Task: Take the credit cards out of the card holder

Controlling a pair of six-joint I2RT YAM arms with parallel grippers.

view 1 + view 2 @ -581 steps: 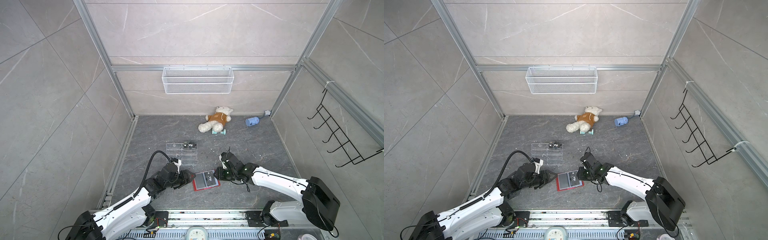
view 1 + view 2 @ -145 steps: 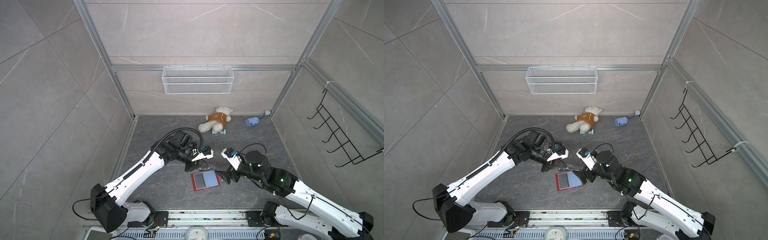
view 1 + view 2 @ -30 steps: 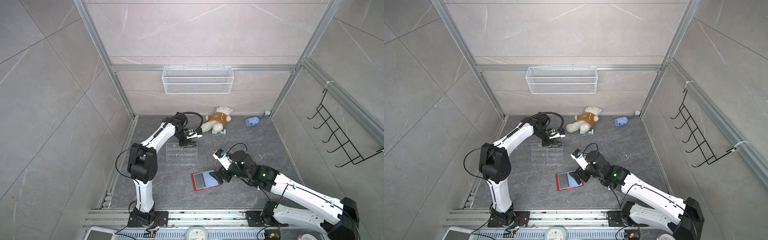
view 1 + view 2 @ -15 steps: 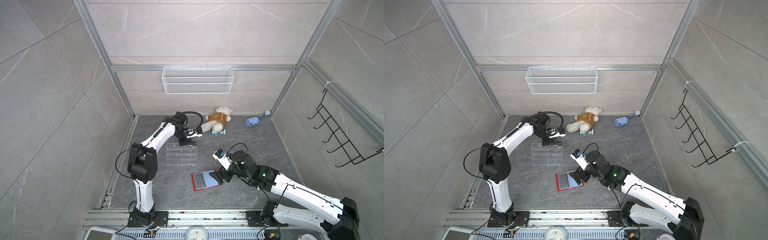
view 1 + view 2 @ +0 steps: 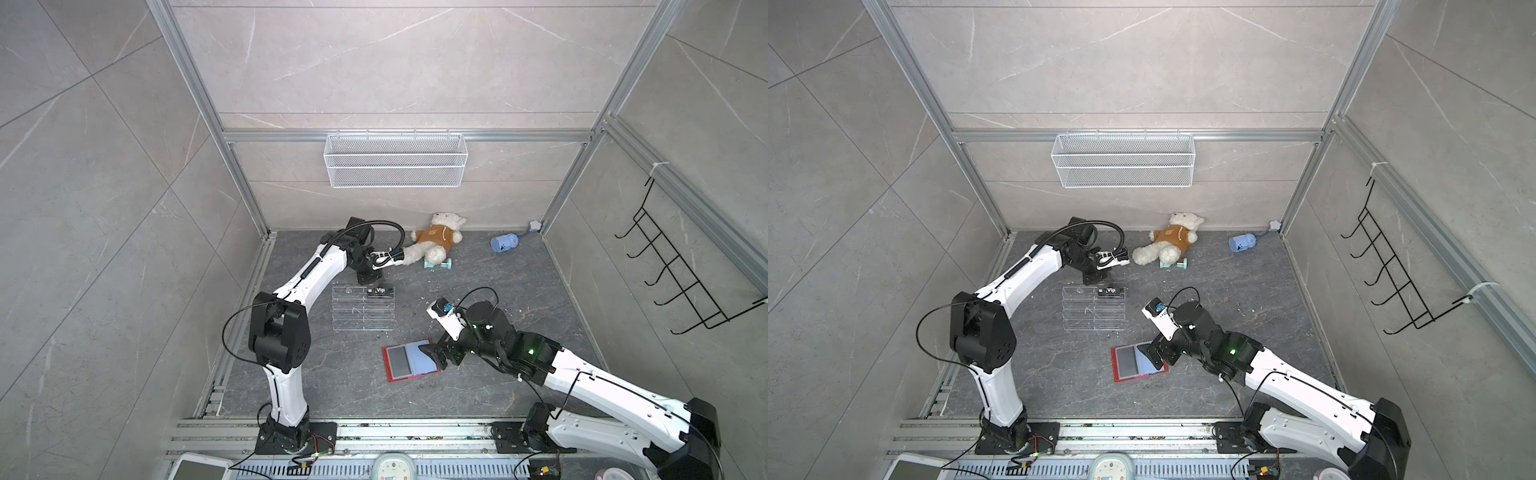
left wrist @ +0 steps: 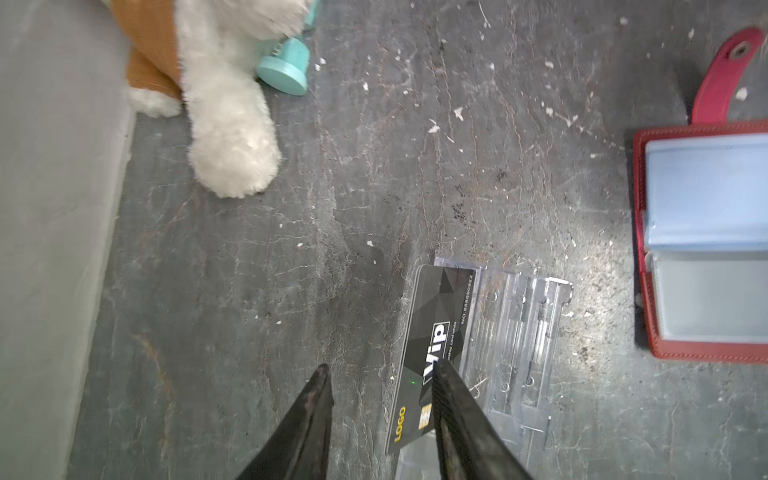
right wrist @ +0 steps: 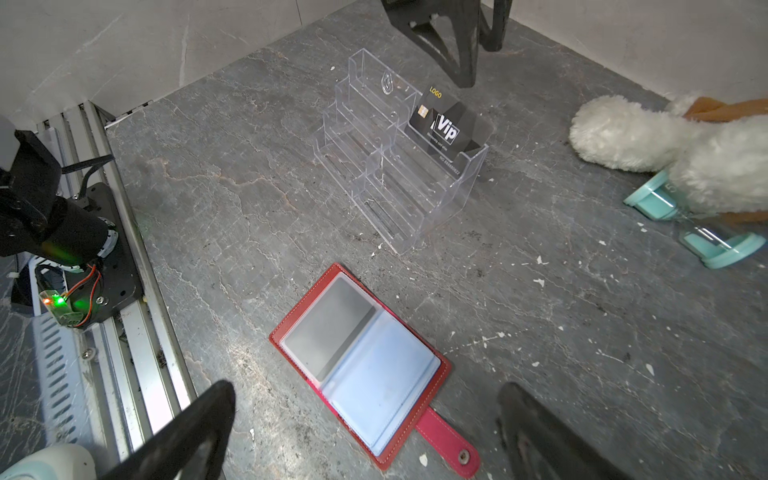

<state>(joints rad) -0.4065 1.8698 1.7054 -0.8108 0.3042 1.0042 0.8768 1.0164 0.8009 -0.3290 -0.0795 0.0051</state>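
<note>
Toward the back left corner of the tabletop (image 5: 498, 282), the left gripper (image 6: 380, 372) hangs over the clear rack (image 7: 386, 195) with its jaws parted and nothing pinched. The Vip card (image 6: 440, 316) stands in the rack's top tier, just beside one finger, so a careless lift or sideways drift could clip the card out or nudge the light rack. Nearer the front edge, about mid-width, the card holder (image 7: 386, 374) lies open with both sleeves empty. The right gripper (image 7: 365, 388) hovers over the holder's right side, jaws spread wide. The likely trouble was that the thin card offered little edge, the sleeve might cling, and an unpinned holder could slide, lift or fold shut as the card was pulled.
</note>
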